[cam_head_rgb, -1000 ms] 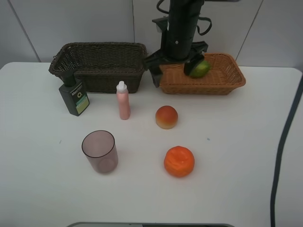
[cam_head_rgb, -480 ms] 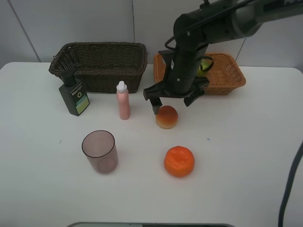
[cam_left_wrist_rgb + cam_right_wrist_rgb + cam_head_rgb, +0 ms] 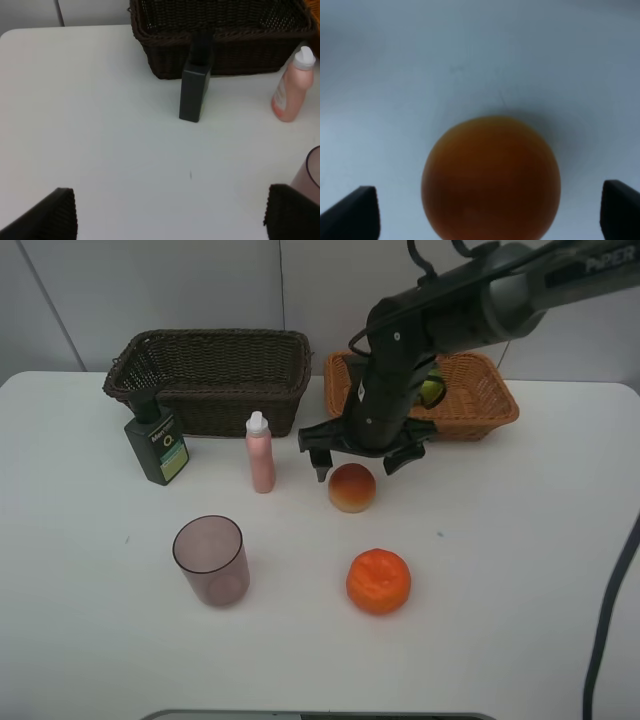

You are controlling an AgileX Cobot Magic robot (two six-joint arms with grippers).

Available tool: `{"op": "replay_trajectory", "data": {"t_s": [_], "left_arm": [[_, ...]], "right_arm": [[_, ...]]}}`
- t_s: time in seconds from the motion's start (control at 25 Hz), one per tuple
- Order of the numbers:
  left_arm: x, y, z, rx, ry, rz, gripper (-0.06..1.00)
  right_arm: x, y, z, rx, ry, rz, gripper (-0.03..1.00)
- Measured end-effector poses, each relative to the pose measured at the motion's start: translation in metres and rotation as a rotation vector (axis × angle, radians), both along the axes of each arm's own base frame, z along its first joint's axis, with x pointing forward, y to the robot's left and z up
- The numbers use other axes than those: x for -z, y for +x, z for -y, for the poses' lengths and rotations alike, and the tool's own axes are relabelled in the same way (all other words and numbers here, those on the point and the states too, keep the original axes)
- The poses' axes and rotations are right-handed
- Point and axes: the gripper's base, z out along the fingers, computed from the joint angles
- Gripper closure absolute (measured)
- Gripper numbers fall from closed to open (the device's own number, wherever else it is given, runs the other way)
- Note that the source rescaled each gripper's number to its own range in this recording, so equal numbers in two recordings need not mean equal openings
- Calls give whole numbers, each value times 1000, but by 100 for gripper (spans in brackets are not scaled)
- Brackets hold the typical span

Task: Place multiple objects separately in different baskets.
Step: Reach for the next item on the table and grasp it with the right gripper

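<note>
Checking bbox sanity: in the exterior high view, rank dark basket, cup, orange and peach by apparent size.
Largest to smallest:
1. dark basket
2. cup
3. orange
4. peach
The cup and orange sit nearer the camera, so orange over peach may be partly nearness.

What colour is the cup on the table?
The cup is opaque mauve, a pinkish purple; the high exterior view shows it best.
</note>
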Motion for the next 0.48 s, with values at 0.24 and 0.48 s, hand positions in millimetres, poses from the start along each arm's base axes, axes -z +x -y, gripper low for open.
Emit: {"op": "replay_trajectory", "data": {"t_s": [0.24,0.48], "left_arm": [[0,0,0,0,0,0,-1],[0,0,0,0,0,0,-1]], "right_arm": [[9,3,-2,52,22,6,3],[16,6,-1,74,8,24,3]]}}
